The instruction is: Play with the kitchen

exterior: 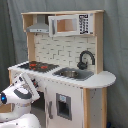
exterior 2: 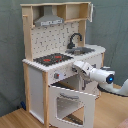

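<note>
The kitchen [exterior: 65, 55] is a tall toy unit of light wood and white panels, seen in both exterior views. It has a black-red hob [exterior: 37, 65], a black faucet [exterior: 85, 57] over a sink [exterior: 70, 73] and a grey hood [exterior: 39, 26]. In the second exterior view the kitchen [exterior 2: 50, 45] has its windowed oven door [exterior 2: 70, 102] swung open sideways. My gripper [exterior 2: 78, 66] is at the front panel just under the counter, above that door. In the first exterior view the gripper [exterior: 29, 82] is at the lower left, hiding the oven.
A grey curtain [exterior: 115, 40] hangs behind the kitchen. The floor [exterior 2: 110, 112] is wood. A white microwave-style cupboard [exterior: 70, 24] sits beside the hood. A lower cabinet door with a dark inset [exterior: 63, 106] faces the first exterior view. My white arm [exterior 2: 105, 76] comes in from the second exterior view's right.
</note>
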`<state>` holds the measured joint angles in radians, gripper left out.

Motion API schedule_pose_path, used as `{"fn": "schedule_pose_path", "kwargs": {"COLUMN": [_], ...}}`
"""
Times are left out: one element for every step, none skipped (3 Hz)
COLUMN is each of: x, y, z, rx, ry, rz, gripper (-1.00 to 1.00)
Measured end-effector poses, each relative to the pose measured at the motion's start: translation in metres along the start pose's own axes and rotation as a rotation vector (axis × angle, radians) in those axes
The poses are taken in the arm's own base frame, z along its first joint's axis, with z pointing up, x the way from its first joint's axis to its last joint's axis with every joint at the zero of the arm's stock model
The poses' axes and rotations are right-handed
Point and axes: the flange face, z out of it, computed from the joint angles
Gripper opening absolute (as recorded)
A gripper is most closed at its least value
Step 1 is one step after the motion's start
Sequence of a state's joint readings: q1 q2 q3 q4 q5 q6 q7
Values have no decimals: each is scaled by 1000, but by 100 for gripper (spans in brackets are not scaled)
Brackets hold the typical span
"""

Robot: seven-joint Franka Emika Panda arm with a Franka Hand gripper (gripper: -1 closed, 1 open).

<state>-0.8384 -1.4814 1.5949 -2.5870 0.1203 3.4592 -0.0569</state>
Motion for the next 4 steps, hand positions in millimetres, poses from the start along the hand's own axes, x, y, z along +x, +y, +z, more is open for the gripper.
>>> {"fn": "schedule_pose_path", "kwargs": {"x": [0, 0, 4, 5], "y": [0, 0, -1, -1], "z": [0, 0, -1, -1], "rx": [0, 1, 3, 3], "ry": [1, 1, 11, 14], "rz": [104, 206, 224, 224], "gripper": [-100, -100, -100, 100]}}
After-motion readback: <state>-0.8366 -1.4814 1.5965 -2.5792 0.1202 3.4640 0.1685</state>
